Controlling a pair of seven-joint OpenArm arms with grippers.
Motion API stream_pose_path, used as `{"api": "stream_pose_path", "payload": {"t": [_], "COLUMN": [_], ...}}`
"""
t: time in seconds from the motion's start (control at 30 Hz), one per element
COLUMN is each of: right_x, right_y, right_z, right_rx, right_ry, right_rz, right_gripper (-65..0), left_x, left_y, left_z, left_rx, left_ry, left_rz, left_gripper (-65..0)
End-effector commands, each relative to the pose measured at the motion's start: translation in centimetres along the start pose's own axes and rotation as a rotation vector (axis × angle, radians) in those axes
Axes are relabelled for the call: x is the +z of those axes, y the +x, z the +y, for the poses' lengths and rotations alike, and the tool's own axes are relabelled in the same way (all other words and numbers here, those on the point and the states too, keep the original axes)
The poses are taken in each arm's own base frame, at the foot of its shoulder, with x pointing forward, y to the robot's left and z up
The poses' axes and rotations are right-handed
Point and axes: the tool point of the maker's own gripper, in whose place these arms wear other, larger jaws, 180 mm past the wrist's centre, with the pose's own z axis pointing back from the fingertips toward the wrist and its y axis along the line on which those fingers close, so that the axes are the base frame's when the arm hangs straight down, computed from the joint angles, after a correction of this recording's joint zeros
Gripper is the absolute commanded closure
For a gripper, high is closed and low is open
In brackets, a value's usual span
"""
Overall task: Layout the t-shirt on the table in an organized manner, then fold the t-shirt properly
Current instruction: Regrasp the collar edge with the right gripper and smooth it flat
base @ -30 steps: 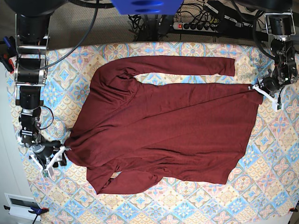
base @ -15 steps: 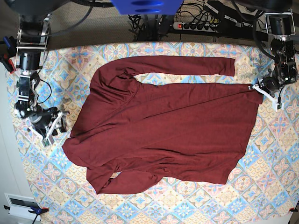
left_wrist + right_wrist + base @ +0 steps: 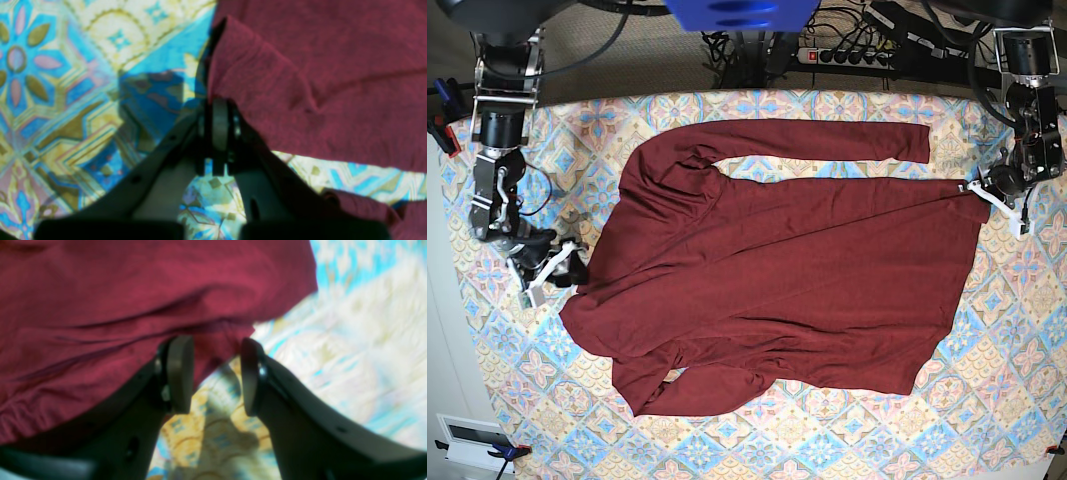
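In the left wrist view the left hand (image 3: 218, 133) is pinched shut on a corner of the plain dark maroon-red knit t-shirt (image 3: 333, 76), over the worktop (image 3: 66, 83) with its pastel diamond-tile cloth. In the right wrist view the right hand (image 3: 215, 376) stands open and empty, the fabric edge just beyond its fingertips. The base view shows the garment spread across the worktop's middle, long axis running side to side between the two hands, the right hand (image 3: 552, 268) just beside the edge it would need to grasp.

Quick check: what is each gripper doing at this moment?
Left gripper: shut on a corner of the t-shirt.
Right gripper: open at the t-shirt's edge, holding nothing.
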Motion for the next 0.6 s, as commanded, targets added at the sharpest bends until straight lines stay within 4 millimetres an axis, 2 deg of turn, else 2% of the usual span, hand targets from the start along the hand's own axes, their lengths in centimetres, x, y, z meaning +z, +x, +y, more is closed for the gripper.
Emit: {"api": "stream_pose_path", "payload": {"t": [0.0, 0.1, 0.43, 0.5, 0.57], "right_x": [0.2, 0.0, -0.8, -1.0, -1.3], "right_y": [1.5, 0.5, -0.4, -0.4, -0.4], "right_z": [-0.1, -0.5, 0.1, 0.5, 0.9], "right_rx": [0.004, -0.023, -0.06, -0.065, -0.068], "right_ry": [0.009, 0.005, 0.017, 0.024, 0.033], "right_rz": [-0.044, -0.026, -0.029, -0.032, -0.038], "right_gripper": [-22.4, -22.6, -23.9, -21.2, -15.7], "left_x": [0.7, 0.7, 0.7, 0.7, 0.7], "left_y": [1.7, 1.7, 1.7, 1.7, 1.7], "left_z": [0.6, 0.6, 0.6, 0.6, 0.6], "left_rx": [-0.011, -0.011, -0.011, -0.011, -0.011], "left_ry": [0.013, 0.013, 0.013, 0.013, 0.013], "left_rz": [-0.043, -0.043, -0.043, -0.043, -0.043], "left_gripper": [0.0, 0.0, 0.0, 0.0, 0.0]}}
